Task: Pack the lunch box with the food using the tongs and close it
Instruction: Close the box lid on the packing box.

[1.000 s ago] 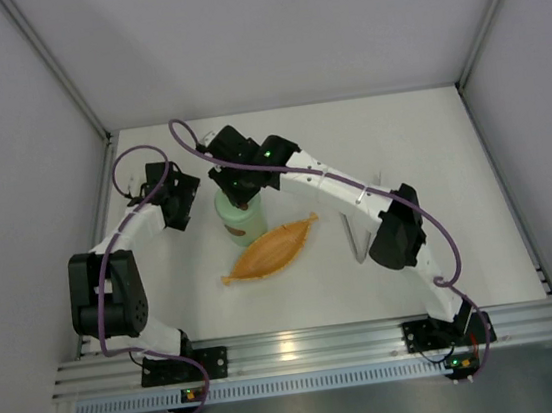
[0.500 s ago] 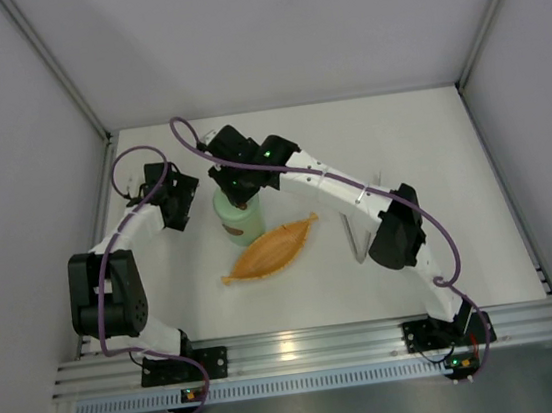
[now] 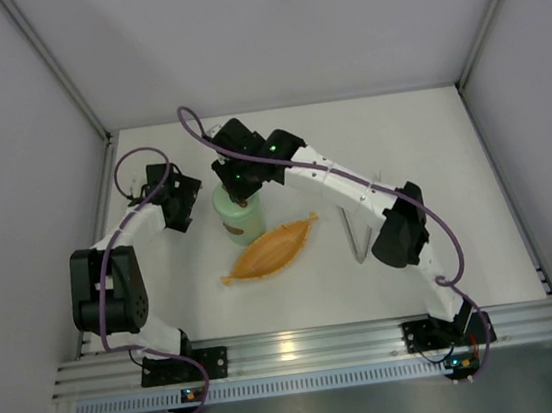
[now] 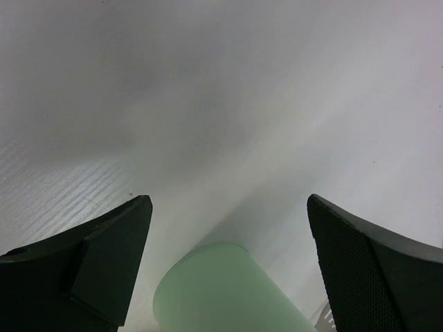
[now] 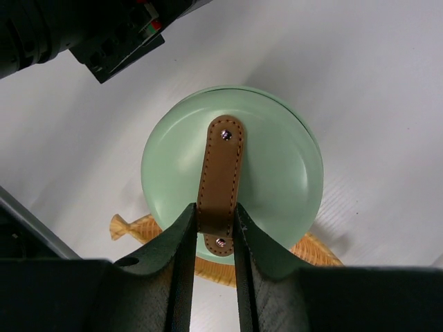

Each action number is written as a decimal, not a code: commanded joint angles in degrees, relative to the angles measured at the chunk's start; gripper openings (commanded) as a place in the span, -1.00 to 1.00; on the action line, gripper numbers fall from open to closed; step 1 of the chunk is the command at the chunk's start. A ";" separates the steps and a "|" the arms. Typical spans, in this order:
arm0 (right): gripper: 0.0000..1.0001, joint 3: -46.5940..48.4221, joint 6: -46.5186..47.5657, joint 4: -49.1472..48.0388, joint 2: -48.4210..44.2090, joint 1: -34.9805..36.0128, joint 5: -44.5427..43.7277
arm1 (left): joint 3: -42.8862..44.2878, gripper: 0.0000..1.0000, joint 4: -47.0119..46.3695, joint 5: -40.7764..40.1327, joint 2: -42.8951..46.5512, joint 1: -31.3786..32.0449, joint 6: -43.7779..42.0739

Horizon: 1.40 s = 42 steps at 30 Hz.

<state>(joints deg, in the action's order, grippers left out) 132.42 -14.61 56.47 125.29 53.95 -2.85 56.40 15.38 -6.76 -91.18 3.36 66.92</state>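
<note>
Left gripper (image 4: pixel 228 204): fingers spread wide, touching nothing; it waits just left of the lunch box (image 4: pixel 214 290), probably to steady it
Lunch box: upright between the two grippers, just behind the orange tray (image 3: pixel 271 250)
Lid (image 5: pixel 277 159): level over the tub's mouth; whether it is fully seated, I cannot tell
Right gripper (image 5: pixel 213 218): jaws closed on the brown handle (image 5: pixel 221 166) from above
Food: none in view; likely packed under the lid
Tongs (image 3: pixel 352 229): flat on the table right of the tray, set aside; apparently finished with
</note>
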 commanded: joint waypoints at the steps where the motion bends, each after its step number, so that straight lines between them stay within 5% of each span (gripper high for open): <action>1: -0.72 0.73 -1.56 -1.18 -5.50 -1.22 2.59 | -0.85 0.97 -2.72 0.61 -0.49 -0.28 -0.29; 23: -0.69 5.66 -2.09 0.22 -0.14 -2.89 6.63 | -1.21 0.96 -2.98 1.14 -0.84 0.07 -0.21; 42: -0.72 3.02 -1.03 2.33 0.92 -2.98 1.64 | -1.29 0.96 -3.42 1.49 -1.73 0.16 -0.03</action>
<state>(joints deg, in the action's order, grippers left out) 135.41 -16.53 56.86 126.67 51.79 1.69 55.53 14.52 -5.34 -92.55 3.42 66.94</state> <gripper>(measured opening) 0.230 0.983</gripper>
